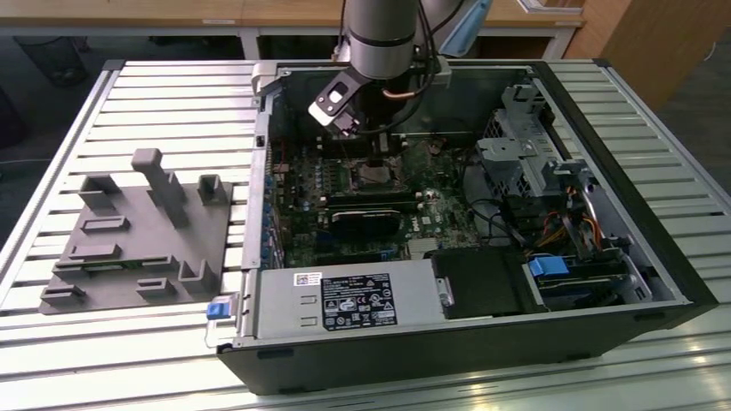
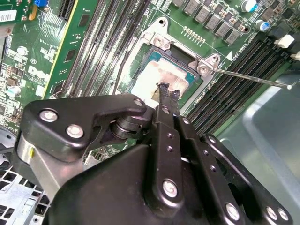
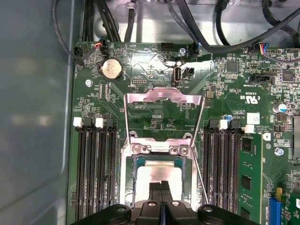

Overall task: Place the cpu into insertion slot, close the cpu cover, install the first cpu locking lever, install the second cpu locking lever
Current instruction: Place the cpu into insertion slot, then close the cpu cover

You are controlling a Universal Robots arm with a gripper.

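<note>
– One item first: where do we record the cpu?
– We find the cpu (image 3: 157, 169) lying flat inside the slot (image 3: 137, 178), silvery top up and square to the frame. We judge it seated.
– And the claw?
– We see the gripper (image 3: 161, 187) directly above the slot, its two fingers brought together with nothing between them. In the second wrist view the tips meet the cpu's top, though we cannot confirm firm contact. We judge that joined fingers give a narrow point suited to pressing the chip level, not to carrying it.
– Why is the slot reachable at all?
– We note the cover (image 3: 164, 95) is swung open and lies back beyond the slot's hinge edge, its window over bare board. That leaves the slot clear from above. It is not yet closed.
– Any lever?
– We log one lever (image 2: 248, 77), a thin rod running out from a slot corner, unlatched. We judge it is free so the cover can drop.
</note>
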